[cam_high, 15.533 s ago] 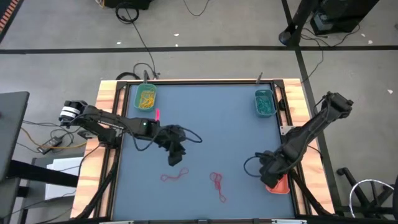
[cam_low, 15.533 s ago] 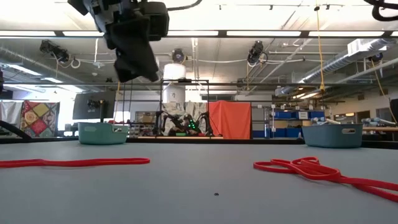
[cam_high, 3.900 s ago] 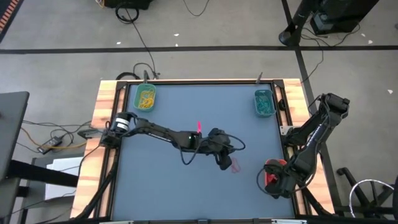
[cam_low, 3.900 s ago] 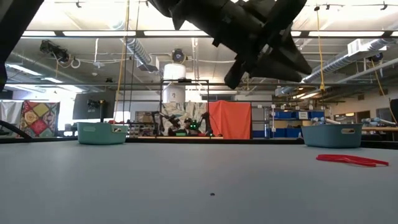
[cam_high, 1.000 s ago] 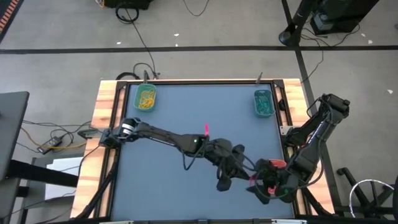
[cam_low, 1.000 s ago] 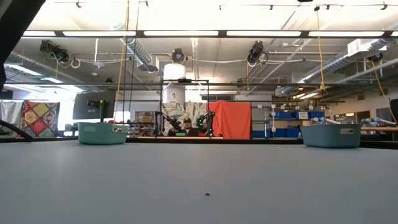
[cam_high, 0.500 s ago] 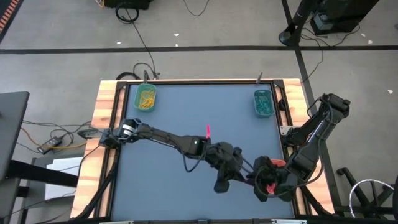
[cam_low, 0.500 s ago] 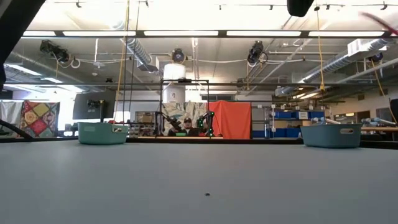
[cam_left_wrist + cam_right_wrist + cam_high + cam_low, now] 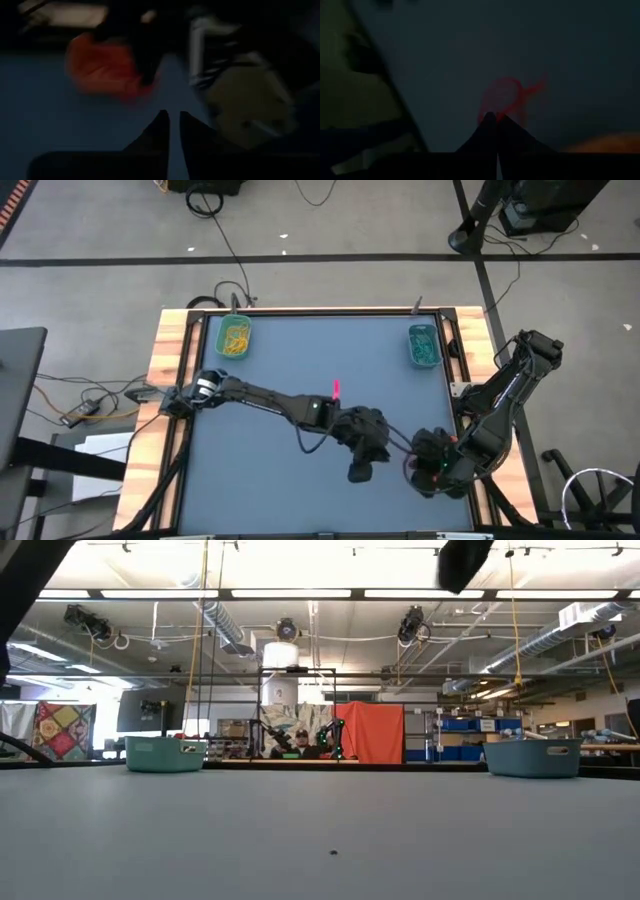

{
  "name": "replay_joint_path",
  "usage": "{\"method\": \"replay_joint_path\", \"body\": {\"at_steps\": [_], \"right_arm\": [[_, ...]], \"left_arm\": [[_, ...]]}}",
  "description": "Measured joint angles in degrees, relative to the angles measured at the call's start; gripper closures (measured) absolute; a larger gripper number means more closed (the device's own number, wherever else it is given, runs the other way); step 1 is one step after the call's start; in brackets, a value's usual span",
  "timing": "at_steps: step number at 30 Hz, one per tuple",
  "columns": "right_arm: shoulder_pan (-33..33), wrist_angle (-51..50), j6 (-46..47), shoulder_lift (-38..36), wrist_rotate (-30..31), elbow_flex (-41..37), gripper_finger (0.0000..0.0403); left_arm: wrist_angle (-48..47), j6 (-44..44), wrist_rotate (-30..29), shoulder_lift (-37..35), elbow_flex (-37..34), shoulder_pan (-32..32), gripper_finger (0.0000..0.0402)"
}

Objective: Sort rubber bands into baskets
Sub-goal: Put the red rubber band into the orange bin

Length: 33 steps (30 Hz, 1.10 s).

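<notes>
— What room is left on the table (image 9: 300, 380)?

— Its middle and far half are seen bare. The green basket (image 9: 235, 337) and teal basket (image 9: 425, 345) are set at the far corners.

— What is obstructed?

— The near right quarter is crowded by the left gripper (image 9: 361, 471) and right gripper (image 9: 428, 470), close together.

a big industrial robotics lab or workshop hall: the low view looks past the grey table top (image 9: 320, 840) to long ceiling strip lights (image 9: 300, 593), exposed silver ducts (image 9: 225, 630) and shelving with blue storage bins (image 9: 460, 724). an orange-red cloth screen (image 9: 370, 733) stands on the floor, and black cables (image 9: 215, 220) trail over bare concrete.
</notes>
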Motion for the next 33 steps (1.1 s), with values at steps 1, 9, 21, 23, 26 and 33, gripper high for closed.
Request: {"method": "replay_joint_path", "body": {"at_steps": [1, 9, 21, 23, 26, 33], "right_arm": [[0.0, -1.91, 1.65, 0.0, -1.42, 0.0, 0.0398], [2.0, -14.81, 16.44, -0.02, -6.89, 0.0, 0.0398], [6.5, -25.22, 28.8, -0.04, -31.39, 0.0, 0.0398], [7.06, -24.73, 30.23, -0.04, -33.69, 0.0, 0.0398], [7.3, -22.1, 29.1, -0.04, -33.4, 0.0, 0.0398], [6.51, -13.71, 25.51, -0.02, -21.13, 0.0, 0.0398]], "left_arm": [[-1.89, 0.01, -1.86, 0.0, 0.0, 0.13, 0.0345], [-9.85, -1.81, -7.27, 0.0, -3.22, 0.9, 0.0269], [-10.29, -4.85, -9.27, 0.0, -5.09, 0.92, 0.0264], [-10.25, -4.94, -9.61, 0.0, -5.09, 0.96, 0.0264], [-10.28, -5.01, -9.61, 0.0, -5.09, 0.96, 0.0265], [-10.11, -5.01, -9.61, 0.0, -5.09, 1.16, 0.0265]]}}
